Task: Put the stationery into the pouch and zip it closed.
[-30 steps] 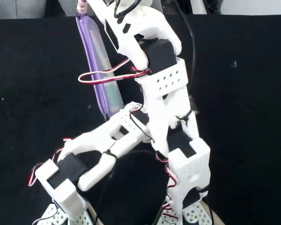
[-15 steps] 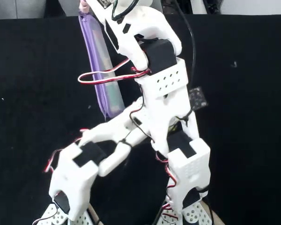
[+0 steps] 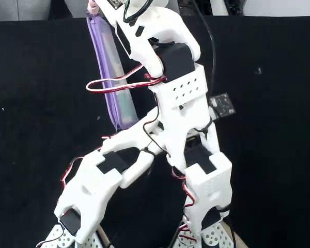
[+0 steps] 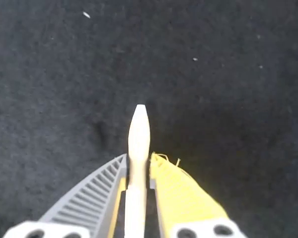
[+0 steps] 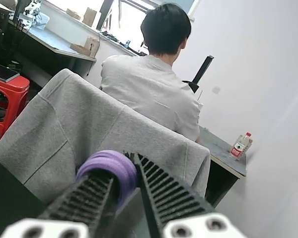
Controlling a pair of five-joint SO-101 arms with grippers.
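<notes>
The purple-edged, see-through pouch point(image 3: 109, 72) hangs lifted over the black table, its pink zipper pull point(image 3: 91, 6) at the top. My right gripper point(image 5: 124, 171) is shut on the pouch's purple rim point(image 5: 108, 167), and its arm point(image 3: 168, 62) rises through the middle of the high view. My left gripper point(image 4: 139, 161) is shut on a white pen point(image 4: 138, 129), whose tapered tip sticks out past the grey and yellow fingers, just above the black cloth. The left arm point(image 3: 101, 175) lies folded low and passes behind the right arm; its wrist camera board point(image 3: 221, 106) pokes out on the far side.
Black cloth point(image 3: 268, 77) covers the whole table, with open room on both sides of the arms. Red and white servo wires point(image 3: 113, 82) loop out beside the pouch. A chair with a grey jacket point(image 5: 64, 129) stands beyond the table's far edge.
The left arm has swung under the right arm toward the right; its camera board has come out from behind the right arm. The right arm and the pouch have stayed put.
</notes>
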